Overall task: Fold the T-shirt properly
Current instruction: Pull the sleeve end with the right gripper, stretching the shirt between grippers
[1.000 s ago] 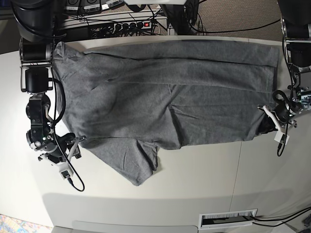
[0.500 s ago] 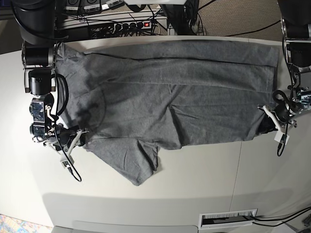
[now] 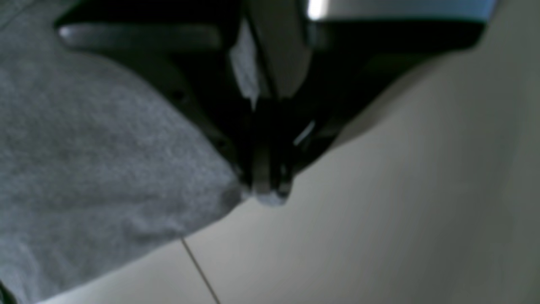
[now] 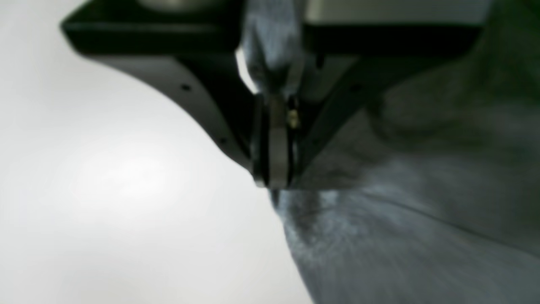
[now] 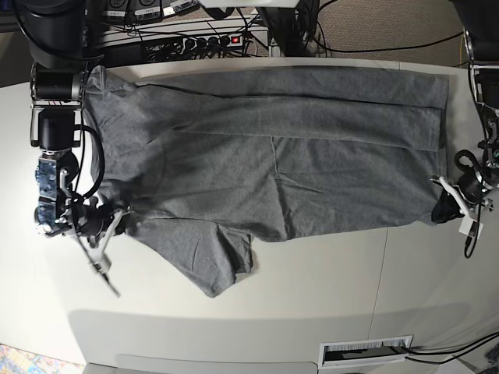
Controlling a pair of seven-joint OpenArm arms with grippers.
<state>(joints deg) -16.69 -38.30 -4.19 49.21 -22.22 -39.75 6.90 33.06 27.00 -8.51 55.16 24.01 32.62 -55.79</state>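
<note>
Your left tool [image 3: 270,185] is clamped on a corner of the T-shirt [image 5: 273,156]; cloth spreads away to its left over the counter [image 5: 312,280]. Your right tool [image 4: 272,177] is also pinched shut on the shirt's edge, w/ fabric running off to its right.

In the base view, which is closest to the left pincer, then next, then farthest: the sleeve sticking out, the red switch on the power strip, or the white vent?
From the left pincer, at the view's right edge:
1. White vent, low on the table's front edge, right of middle.
2. Sleeve of the T-shirt, sticking out towards the front, left of middle.
3. Red switch, at the back, behind the table.
</note>
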